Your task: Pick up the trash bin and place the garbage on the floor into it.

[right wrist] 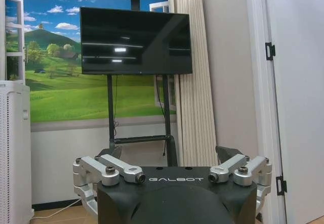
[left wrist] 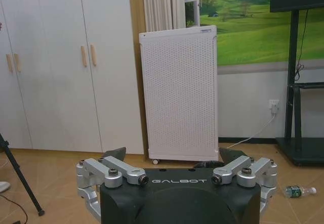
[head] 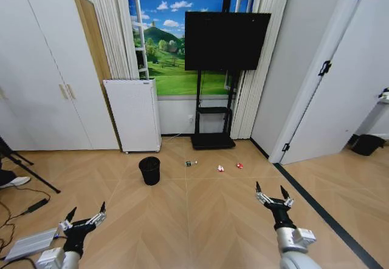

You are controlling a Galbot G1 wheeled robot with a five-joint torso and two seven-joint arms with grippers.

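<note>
Trash bin (head: pixel 149 170) upright on floor (head: pixel 200 220) near white appliance (head: pixel 134 115), garbage (head: pixel 220 168) scattered just beside. Looks light, stiff plastic; probably best pinched at rim. Left gripper (head: pixel 86 216) and right gripper (head: pixel 271 192) both spread, holding nothing, well short.

Parquet floor (head: pixel 200 220) with a dark strip (head: pixel 322 211) along its right edge. On it: black trash bin (head: pixel 149 170); beside it a small bottle (head: pixel 190 163), white-and-red wrapper (head: pixel 220 168), red wrapper (head: pixel 239 166); white appliance (head: pixel 132 115) and television stand (head: pixel 213 140) at the far wall.
</note>
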